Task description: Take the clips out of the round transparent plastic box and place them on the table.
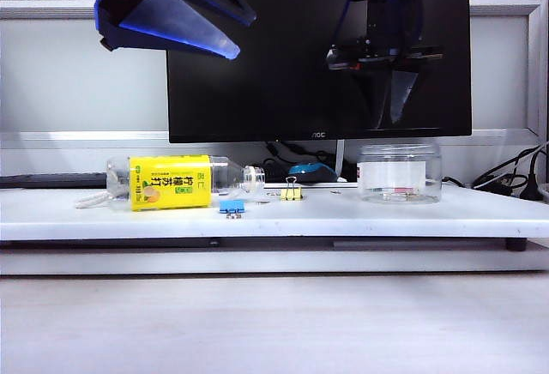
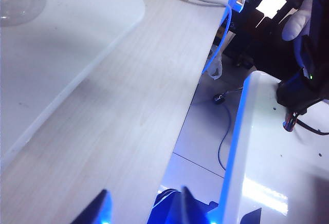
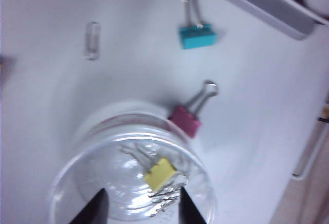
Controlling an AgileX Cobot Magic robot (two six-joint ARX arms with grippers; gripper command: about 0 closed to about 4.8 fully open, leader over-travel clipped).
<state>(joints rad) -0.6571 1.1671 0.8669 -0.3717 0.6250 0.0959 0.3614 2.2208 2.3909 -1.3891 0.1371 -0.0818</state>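
Two grippers hang above the table (image 1: 480,211) in the exterior view, both clear of everything on it. The left gripper (image 1: 184,22) is high at the upper left, cut off by the frame, with open air beneath it down to a clear bottle with yellow label (image 1: 171,183) lying on its side. The right gripper (image 1: 390,99) points down directly over the round transparent plastic box (image 1: 400,172), fingers spread and apart from the rim. One yellow clip (image 1: 292,191) stands on the table between bottle and box, with a blue binder clip (image 1: 232,207) near the front edge. Contents of the box are hard to make out here.

Seen from the left wrist, the left gripper (image 2: 141,211) shows only its fingertips (image 2: 97,211), parted and holding nothing, over a pale wooden surface beside the table's rounded corner (image 2: 77,54).

Seen from the right wrist, the right gripper (image 3: 140,208) is partly open, empty, its fingertips (image 3: 95,208) just above the box's mouth (image 3: 67,183). Inside lie a yellow clip (image 3: 160,174) and silver wire handles, blurred and uncountable. Outside, a magenta clip (image 3: 185,121) touches or nearly touches the box wall; a teal clip (image 3: 198,35) and a paper clip (image 3: 92,40) lie farther off.
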